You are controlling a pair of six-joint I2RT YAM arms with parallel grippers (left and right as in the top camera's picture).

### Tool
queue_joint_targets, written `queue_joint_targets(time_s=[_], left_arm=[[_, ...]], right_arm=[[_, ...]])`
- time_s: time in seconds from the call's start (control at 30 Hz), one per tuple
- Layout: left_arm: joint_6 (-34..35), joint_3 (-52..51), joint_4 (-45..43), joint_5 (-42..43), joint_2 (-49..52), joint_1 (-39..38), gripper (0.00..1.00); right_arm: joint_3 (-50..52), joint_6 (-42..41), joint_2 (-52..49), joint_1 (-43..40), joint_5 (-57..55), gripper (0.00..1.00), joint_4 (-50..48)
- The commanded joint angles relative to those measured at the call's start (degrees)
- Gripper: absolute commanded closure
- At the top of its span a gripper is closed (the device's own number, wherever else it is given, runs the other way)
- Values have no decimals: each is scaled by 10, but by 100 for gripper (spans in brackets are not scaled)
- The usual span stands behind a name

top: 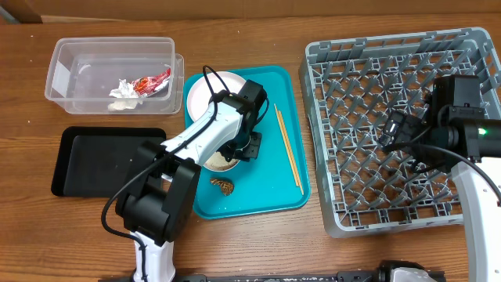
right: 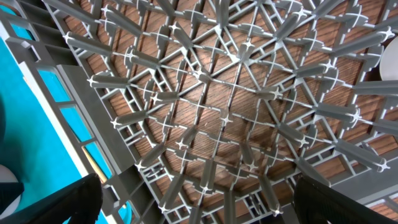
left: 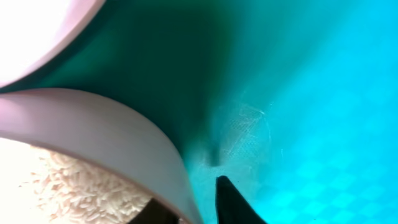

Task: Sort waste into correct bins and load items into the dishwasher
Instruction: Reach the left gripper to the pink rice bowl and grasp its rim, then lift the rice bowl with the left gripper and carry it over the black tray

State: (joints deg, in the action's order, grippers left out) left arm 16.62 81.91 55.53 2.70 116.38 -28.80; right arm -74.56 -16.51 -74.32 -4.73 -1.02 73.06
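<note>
My left gripper (top: 239, 149) (left: 196, 208) is shut on the rim of a pale pink bowl (top: 219, 162) (left: 106, 130), one finger inside and one outside. The bowl holds white rice (left: 74, 186) and rests on the teal tray (top: 274, 188). A white plate (top: 207, 94) (left: 37, 31) lies just behind it. A brown food scrap (top: 223, 186) and wooden chopsticks (top: 286, 149) lie on the teal tray. My right gripper (top: 391, 129) (right: 199, 199) is open and empty over the grey dish rack (top: 376, 78) (right: 230, 93).
The clear tub (top: 63, 59) at the back left holds a white tissue wad (top: 121, 92) and a red-and-white wrapper (top: 153, 81). The black tray (top: 102, 160) lies in front of it, left of the teal tray. The rack fills the right side.
</note>
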Motion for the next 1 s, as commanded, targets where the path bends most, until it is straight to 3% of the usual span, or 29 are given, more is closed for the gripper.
queue_joint_targets(time_s=[0.0,0.47,0.63,0.97], left_arm=[[3,8,2,-4,0,0,94],[36,92,107,-48,-61,6,96],[68,92,134,-48,-101,32,96],[51,84,184,-46,-182,133,96]], right_arm=[[-7,-5,3,1,-4,0,-3],[-7,2,3,1,-5,0,-3],[-7,4,3,1,-5,0,-3],[-7,4,3,1,-15,0,-2]])
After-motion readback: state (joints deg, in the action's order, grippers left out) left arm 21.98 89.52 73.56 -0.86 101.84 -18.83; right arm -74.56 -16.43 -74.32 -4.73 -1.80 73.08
